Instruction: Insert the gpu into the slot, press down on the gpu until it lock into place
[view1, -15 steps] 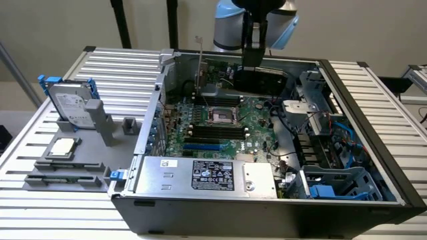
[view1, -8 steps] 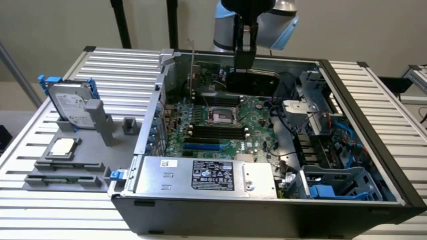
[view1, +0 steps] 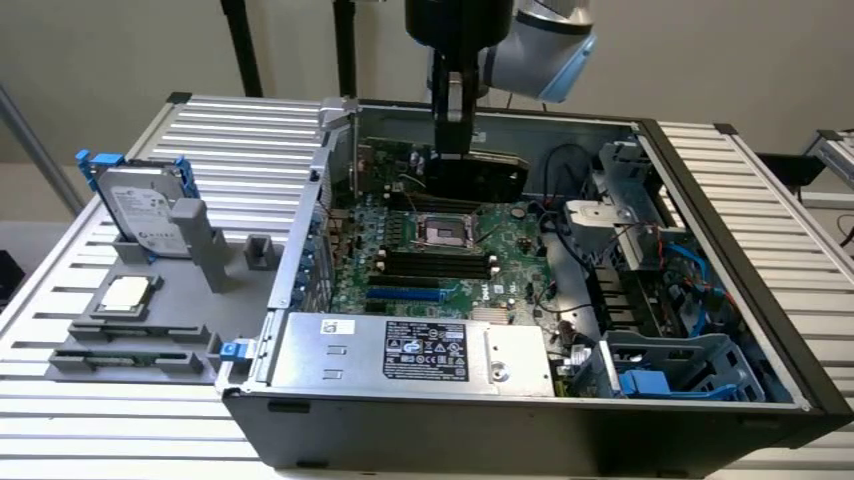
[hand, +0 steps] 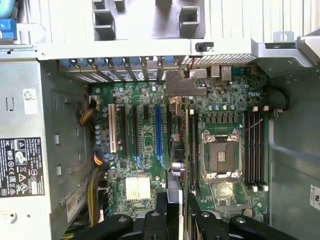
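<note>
My gripper (view1: 454, 150) reaches down into the open computer case (view1: 747, 250) and is shut on the gpu (view1: 474, 175), a flat black card held on edge above the far part of the green motherboard (view1: 501, 270). In the wrist view the gpu (hand: 177, 165) appears edge-on between my fingers (hand: 155, 220), and its silver bracket (hand: 186, 82) points at the case's rear wall. The card hangs apart from the board, roughly between the blue expansion slot (hand: 158, 130) and the CPU socket (hand: 220, 155). That blue slot (view1: 404, 295) is unoccupied.
A silver power-supply box (view1: 414, 350) fills the case's near side. Memory slots (hand: 255, 145) flank the socket. Cables (view1: 574, 230) and a blue drive cage (view1: 667, 370) sit on the exterior view's right. Outside the case, a hard drive (view1: 140, 215) stands on a grey fixture.
</note>
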